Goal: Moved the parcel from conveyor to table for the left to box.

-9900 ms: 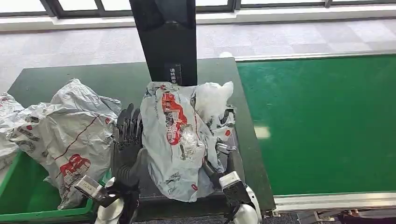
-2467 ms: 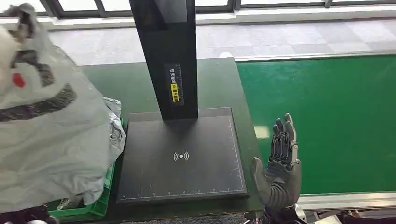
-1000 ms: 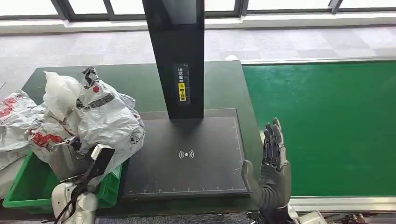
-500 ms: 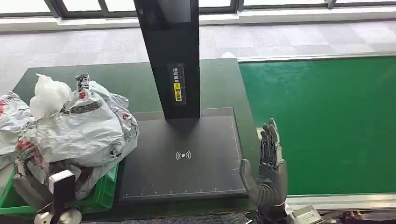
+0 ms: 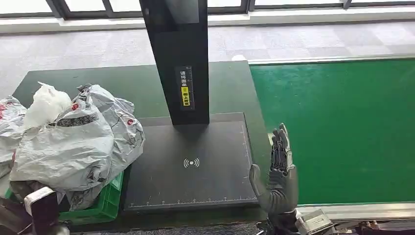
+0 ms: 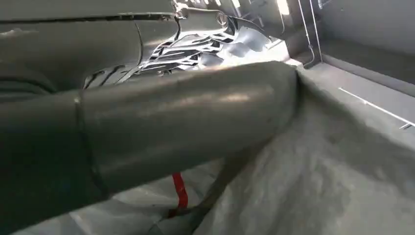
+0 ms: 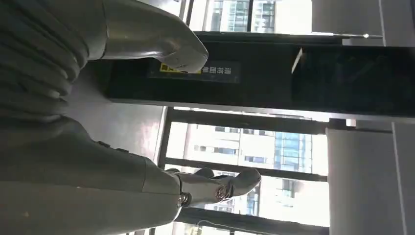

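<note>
The grey parcel lies atop the green box at the table's left. The left hand presses against it, grip unclear. The right hand hovers empty, fingers straight.

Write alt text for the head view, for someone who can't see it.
A grey parcel in crumpled plastic lies heaped over a green bin at the left of a dark table. The right robot hand, fingers straight and holding nothing, is raised beside a black scanner pad with an upright post, next to a green conveyor.
</note>
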You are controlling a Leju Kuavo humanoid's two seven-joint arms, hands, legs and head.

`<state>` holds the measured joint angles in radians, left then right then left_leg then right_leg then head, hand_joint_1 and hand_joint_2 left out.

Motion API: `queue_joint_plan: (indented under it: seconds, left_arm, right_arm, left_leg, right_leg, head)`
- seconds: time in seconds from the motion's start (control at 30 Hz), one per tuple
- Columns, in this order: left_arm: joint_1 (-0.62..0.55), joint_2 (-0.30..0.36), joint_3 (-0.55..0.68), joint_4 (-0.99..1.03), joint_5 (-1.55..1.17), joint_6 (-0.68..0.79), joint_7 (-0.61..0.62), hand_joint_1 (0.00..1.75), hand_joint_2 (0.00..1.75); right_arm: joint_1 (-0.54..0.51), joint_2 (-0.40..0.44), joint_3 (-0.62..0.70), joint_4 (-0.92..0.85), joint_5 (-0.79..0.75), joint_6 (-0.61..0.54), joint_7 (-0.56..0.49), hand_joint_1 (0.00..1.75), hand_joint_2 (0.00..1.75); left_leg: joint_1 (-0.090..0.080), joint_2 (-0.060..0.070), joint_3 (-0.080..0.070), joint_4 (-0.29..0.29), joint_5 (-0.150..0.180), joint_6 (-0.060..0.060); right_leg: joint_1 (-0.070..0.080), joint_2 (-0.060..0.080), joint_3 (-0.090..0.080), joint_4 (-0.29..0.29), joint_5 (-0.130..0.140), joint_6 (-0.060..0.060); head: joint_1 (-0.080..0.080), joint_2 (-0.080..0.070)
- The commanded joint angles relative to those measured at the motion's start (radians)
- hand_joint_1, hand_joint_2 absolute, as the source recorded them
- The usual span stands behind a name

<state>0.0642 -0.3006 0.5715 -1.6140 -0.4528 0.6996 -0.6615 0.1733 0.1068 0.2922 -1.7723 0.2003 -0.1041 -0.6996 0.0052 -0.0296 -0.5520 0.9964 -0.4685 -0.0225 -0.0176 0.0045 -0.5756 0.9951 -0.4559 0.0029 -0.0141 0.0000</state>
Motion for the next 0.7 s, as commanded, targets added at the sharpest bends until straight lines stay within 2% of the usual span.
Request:
queue_joint_plan:
  seconds: [0.03,0.13,0.17,0.2,0.23,0.3,0.47,0.5,0.53,0.57,0.63,0.7]
  left_arm:
    - [-0.044,-0.048,0.058,0.037,-0.094,-0.001,0.050,0.00,0.00]
    - [-0.058,-0.048,0.059,0.060,-0.112,-0.001,0.035,0.00,0.00]
    - [-0.037,-0.045,-0.050,0.113,-0.209,-0.001,0.066,0.00,0.00]
    - [-0.049,-0.039,-0.072,0.131,-0.237,-0.001,0.087,0.00,0.00]
    - [-0.077,-0.045,-0.101,0.160,-0.406,-0.001,0.168,0.00,0.00]
    - [-0.091,-0.048,-0.106,0.162,-0.425,-0.001,0.186,0.00,0.00]
    - [-0.076,-0.038,-0.135,0.168,-0.397,-0.001,0.190,0.00,0.00]
    - [-0.072,-0.032,-0.131,0.155,-0.411,-0.001,0.193,0.00,0.00]
    - [-0.087,-0.048,-0.037,0.074,-0.470,-0.001,0.190,0.00,0.00]
    - [-0.079,-0.048,0.024,0.001,-0.386,-0.001,0.137,0.00,0.00]
    - [-0.047,-0.048,0.002,0.029,-0.319,-0.001,0.085,0.00,0.00]
    - [-0.047,-0.048,0.002,0.029,-0.319,-0.001,0.085,0.00,0.00]
  right_arm:
    - [-0.021,0.001,-0.009,0.062,0.005,-0.003,0.001,0.00,1.75]
    - [-0.019,-0.005,-0.006,0.061,0.003,-0.006,0.001,0.00,1.75]
    - [-0.015,-0.005,-0.010,0.056,0.008,-0.025,0.001,0.00,1.75]
    - [-0.008,-0.010,-0.010,0.049,0.005,-0.024,0.001,0.00,1.75]
    - [0.002,-0.018,-0.011,0.039,0.003,-0.021,0.001,0.00,1.75]
    - [0.004,-0.019,-0.012,0.037,0.002,-0.020,0.001,0.00,1.75]
    - [0.000,-0.017,-0.012,0.040,0.003,-0.020,0.001,0.00,1.75]
    - [-0.001,-0.017,-0.012,0.043,0.002,-0.017,0.001,0.00,1.75]
    - [-0.007,-0.016,-0.012,0.054,0.001,-0.006,0.001,0.00,1.75]
    - [-0.021,-0.010,-0.011,0.068,0.000,-0.003,0.001,0.00,1.75]
    - [-0.024,-0.009,-0.013,0.074,-0.003,-0.012,0.001,0.00,1.75]
    - [-0.024,-0.009,-0.013,0.074,-0.003,-0.012,0.001,0.00,1.75]
  left_leg:
    - [0.001,0.002,0.000,0.000,0.000,0.001]
    - [0.000,0.001,0.001,-0.001,0.000,0.000]
    - [0.000,0.001,0.001,-0.001,0.000,0.000]
    - [0.000,0.002,0.000,-0.001,0.001,0.001]
    - [0.000,-0.001,0.000,-0.002,0.001,0.001]
    - [0.000,-0.005,-0.001,-0.002,0.003,0.001]
    - [0.000,0.000,0.000,-0.001,0.001,0.001]
    - [0.000,0.002,-0.001,-0.001,0.001,0.001]
    - [0.000,0.004,-0.001,-0.001,0.001,0.001]
    - [0.001,0.007,-0.001,0.000,0.000,0.001]
    - [0.002,0.011,-0.001,0.001,-0.001,0.000]
    - [0.001,0.009,0.000,0.000,-0.001,0.000]
  right_leg:
    - [0.001,0.001,0.000,-0.001,0.001,0.000]
    - [0.000,-0.001,0.001,-0.001,0.000,0.000]
    - [0.000,-0.001,0.000,-0.001,0.000,0.000]
    - [0.001,-0.001,0.000,-0.002,0.001,0.000]
    - [0.000,-0.003,0.001,-0.002,0.001,0.000]
    - [0.001,-0.007,0.001,-0.004,0.001,0.000]
    - [0.001,-0.003,-0.002,-0.003,0.001,0.000]
    - [0.000,-0.001,-0.003,-0.002,0.001,0.000]
    - [0.001,-0.001,-0.002,-0.003,0.002,0.000]
    - [0.001,0.004,-0.003,-0.002,0.002,-0.001]
    - [0.002,0.008,-0.005,-0.001,0.002,-0.001]
    - [0.001,0.007,-0.003,-0.001,0.002,-0.001]
  head:
    - [0.000,0.000]
    - [0.000,0.000]
    - [0.000,0.000]
    - [0.000,0.000]
    - [0.000,0.000]
    - [0.000,0.000]
    - [0.000,0.000]
    - [0.000,0.000]
    - [0.000,0.000]
    - [0.000,0.000]
    - [0.000,0.000]
    - [0.000,0.000]
